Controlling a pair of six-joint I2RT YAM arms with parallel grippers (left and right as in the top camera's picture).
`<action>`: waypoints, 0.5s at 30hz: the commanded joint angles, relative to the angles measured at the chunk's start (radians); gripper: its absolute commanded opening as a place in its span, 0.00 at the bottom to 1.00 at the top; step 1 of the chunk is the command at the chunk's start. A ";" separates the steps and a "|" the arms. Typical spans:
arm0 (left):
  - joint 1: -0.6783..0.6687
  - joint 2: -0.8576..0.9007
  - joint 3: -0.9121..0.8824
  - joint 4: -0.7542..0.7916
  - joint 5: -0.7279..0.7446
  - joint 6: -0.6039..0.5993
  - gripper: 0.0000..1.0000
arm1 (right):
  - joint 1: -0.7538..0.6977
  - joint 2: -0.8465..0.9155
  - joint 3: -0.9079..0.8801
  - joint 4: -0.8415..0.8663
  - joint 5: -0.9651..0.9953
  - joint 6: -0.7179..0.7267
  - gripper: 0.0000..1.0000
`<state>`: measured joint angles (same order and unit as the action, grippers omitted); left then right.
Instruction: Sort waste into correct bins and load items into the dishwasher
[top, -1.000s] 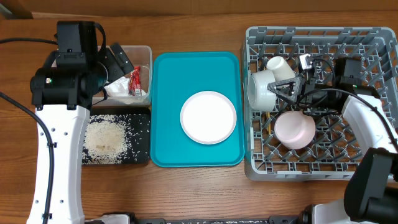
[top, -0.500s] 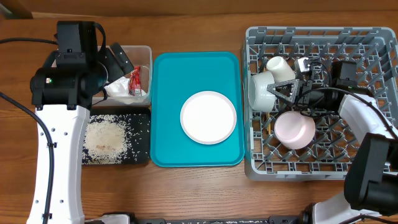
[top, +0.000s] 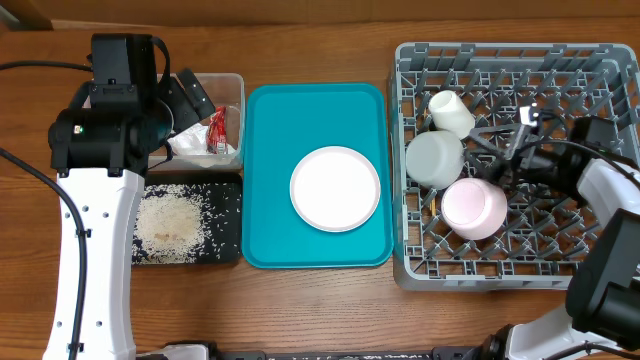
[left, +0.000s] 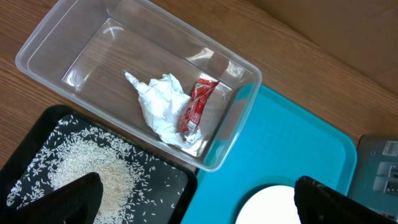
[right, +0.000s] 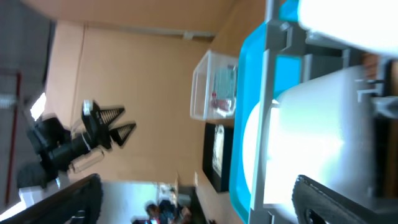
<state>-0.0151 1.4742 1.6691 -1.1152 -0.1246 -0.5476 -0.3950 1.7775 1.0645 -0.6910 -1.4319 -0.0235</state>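
Tissue (left: 158, 102) and red wrapper (left: 194, 107) in clear tub (left: 106, 56), rice (top: 168, 222) in black tray (top: 229, 212), plate (top: 335, 188) on teal tray (top: 265, 130), cup (top: 450, 111), grey bowl (top: 435, 160), pink bowl (top: 473, 207) in dish rack (top: 500, 50), left pincer (left: 199, 200) and right pincer (right: 199, 200) released

The right tool (top: 492, 158) released the pale grey bowl (top: 435, 160), now face down, and backed away.

— How is the table (top: 300, 310) looking?
— It is showing smooth wood grain. The tub (left: 87, 56) is gleaming as clear plastic, the tissue (left: 155, 102) is looking like crumpled paper, and the wrapper (left: 194, 106) is shining, crinkled.
— And the rack (top: 480, 272)?
— It is looking like matt grey plastic. The plate (top: 335, 188) is glinting, smooth.
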 joint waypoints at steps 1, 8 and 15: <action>0.002 0.005 0.014 0.000 -0.006 -0.006 1.00 | -0.056 -0.050 0.040 -0.048 0.054 0.001 1.00; 0.002 0.005 0.014 0.000 -0.006 -0.006 1.00 | -0.095 -0.151 0.257 -0.346 0.522 0.000 1.00; 0.002 0.005 0.014 0.000 -0.006 -0.006 1.00 | 0.035 -0.278 0.440 -0.536 0.789 0.001 1.00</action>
<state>-0.0151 1.4742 1.6691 -1.1152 -0.1246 -0.5480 -0.4374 1.5734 1.4445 -1.2053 -0.8242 -0.0193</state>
